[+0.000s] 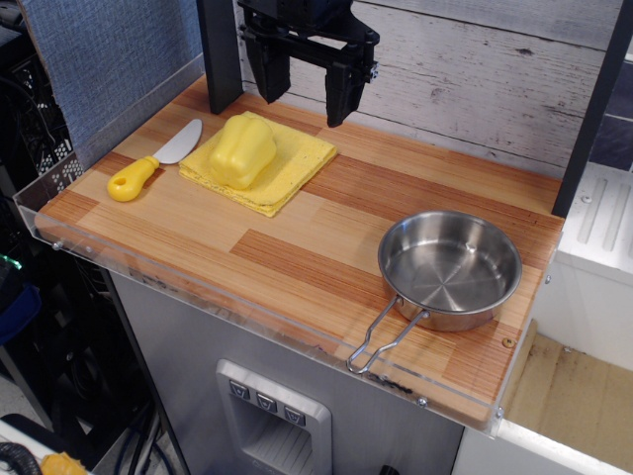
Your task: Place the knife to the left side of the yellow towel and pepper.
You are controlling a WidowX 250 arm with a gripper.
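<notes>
We see the knife (151, 163) lying left of the towel (275, 163) and pepper (240, 150), blade pointing far-right, handle near-left, while the gripper (305, 87) hangs released, empty.

The black, two-fingered end effector (307, 87) hangs at the 12 o'clock edge of the view, its wrist cut off by the frame. Both dark fingers (341, 94) point straight down, spread well apart with nothing between them, their tips raised above the bench.
</notes>
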